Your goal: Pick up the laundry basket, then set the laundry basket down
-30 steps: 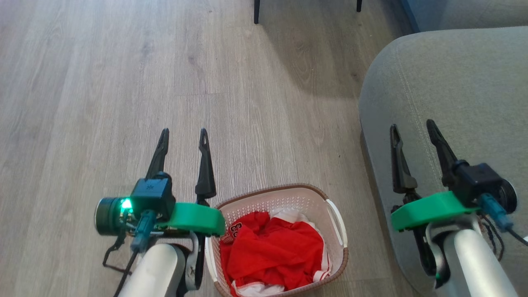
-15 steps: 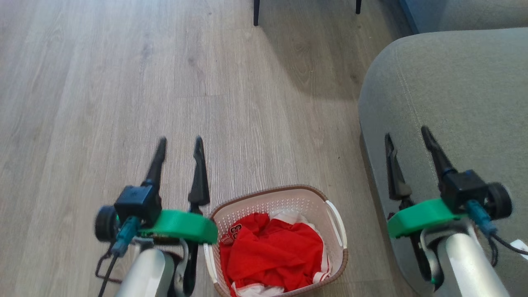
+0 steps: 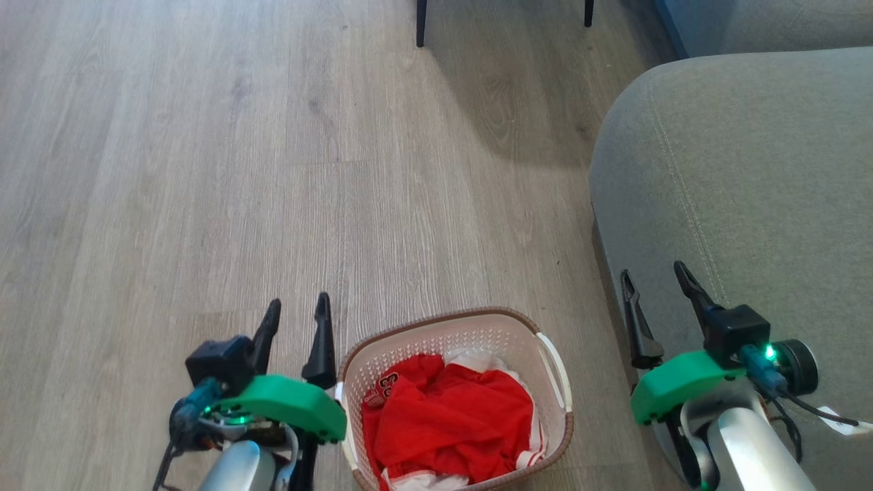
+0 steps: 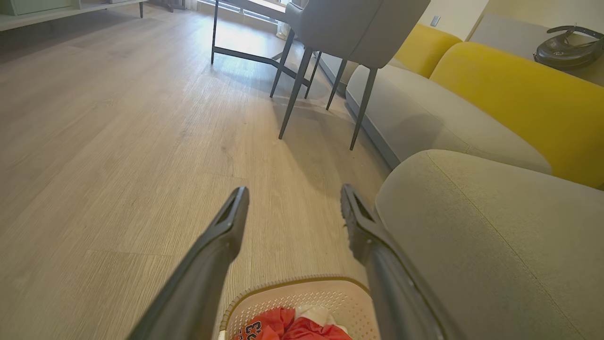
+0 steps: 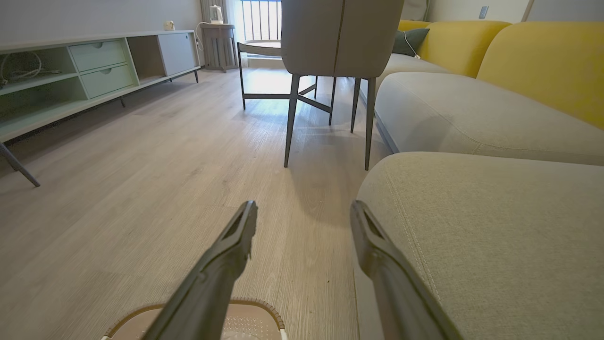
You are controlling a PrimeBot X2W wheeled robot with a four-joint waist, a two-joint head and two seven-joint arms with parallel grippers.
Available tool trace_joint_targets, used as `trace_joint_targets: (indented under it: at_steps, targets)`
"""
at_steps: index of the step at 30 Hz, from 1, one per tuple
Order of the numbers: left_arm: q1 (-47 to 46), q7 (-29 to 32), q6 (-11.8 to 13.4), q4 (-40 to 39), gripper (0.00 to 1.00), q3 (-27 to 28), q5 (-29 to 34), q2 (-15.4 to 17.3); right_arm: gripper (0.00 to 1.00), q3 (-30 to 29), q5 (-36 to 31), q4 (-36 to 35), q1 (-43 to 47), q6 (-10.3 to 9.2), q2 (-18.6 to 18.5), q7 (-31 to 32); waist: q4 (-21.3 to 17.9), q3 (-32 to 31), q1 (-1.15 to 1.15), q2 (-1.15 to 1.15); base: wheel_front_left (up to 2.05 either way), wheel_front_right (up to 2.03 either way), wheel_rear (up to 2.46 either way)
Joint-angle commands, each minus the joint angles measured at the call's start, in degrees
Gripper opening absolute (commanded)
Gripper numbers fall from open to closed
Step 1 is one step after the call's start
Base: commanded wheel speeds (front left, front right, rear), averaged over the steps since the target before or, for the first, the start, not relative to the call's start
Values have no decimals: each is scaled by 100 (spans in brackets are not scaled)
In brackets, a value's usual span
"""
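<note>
Floor [image 3: 273, 170]: pale grey-brown wood-look planks, grain running up the head frame.
Grey fabric sofa [image 3: 750, 170] takes the right side of that frame; rounded corner, stitched seam. Shadow lies on the planks off its upper-left edge.
Right wrist frame: yellow backrests [image 5: 542, 61] at upper right, with a dark green cushion [image 5: 409, 41] leaning against them.
Grey chair [image 5: 339, 38] on thin dark splayed legs, top centre.
Low pale-green cabinet [image 5: 94, 71] with drawers and open shelves along the left, plain wall [image 5: 94, 16] above it.
Window [image 5: 262, 19] at top centre, daylight glare on the floor below.
Small side table [image 5: 219, 45] beside it carries what looks like a kettle [image 5: 216, 14].
</note>
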Motion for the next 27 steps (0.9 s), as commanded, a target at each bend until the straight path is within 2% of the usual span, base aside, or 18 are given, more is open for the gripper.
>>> trace_joint_targets:
  at_steps: [1,12,22,27]
  targets:
    - [-313,-29,-27,-177,100,227,3,-15,100,121,29,-151,-229,41,-46,-44,1,7,0,0,0,0,0]
    - [-392,-29,77,-319,100,232,318,-16,100,113,-5,-189,-248,41,-59,-44,63,51,0,0,0,0,0]
    - [-377,-29,576,-1087,100,238,1195,-16,100,113,-38,-308,-319,41,-80,-44,103,130,0,0,0,0,0]
    - [-347,-29,764,-1184,100,139,1463,-16,100,118,-50,-325,-327,41,-77,-44,94,180,0,0,0,0,0]
